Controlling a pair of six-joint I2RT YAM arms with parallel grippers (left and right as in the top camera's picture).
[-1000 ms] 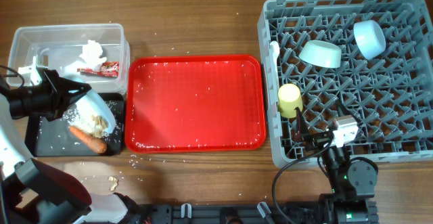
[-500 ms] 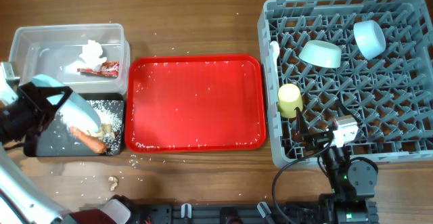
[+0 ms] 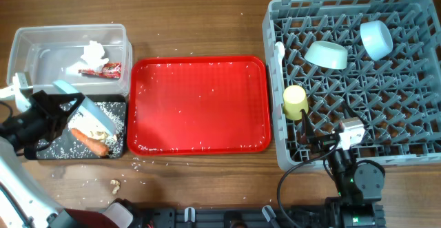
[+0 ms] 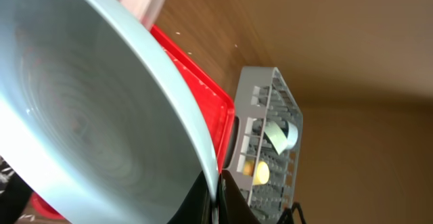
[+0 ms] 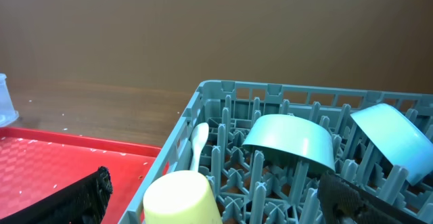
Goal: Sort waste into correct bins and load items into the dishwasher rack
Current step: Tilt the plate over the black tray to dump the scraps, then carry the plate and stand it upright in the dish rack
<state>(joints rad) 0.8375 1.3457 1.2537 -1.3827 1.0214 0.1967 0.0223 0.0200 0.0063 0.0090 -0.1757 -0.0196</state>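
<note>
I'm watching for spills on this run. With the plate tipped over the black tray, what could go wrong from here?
1. The left end effector grips the plate only at its rim, steeply tilted; it might slip onto the carrot in the black tray.
2. Crumbs lie on the table in front of that tray, so tipping here may scatter more outside it.

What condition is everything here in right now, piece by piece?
plate, tilted over black tray, gripped by left end effector
black tray, holds carrot piece and crumbs
clear tub, holds tissue and wrapper
rack, holds mint-green bowl, light-blue bowl, yellow cup, spoon
red tray, bare but for specks
right end effector, open, empty
</note>
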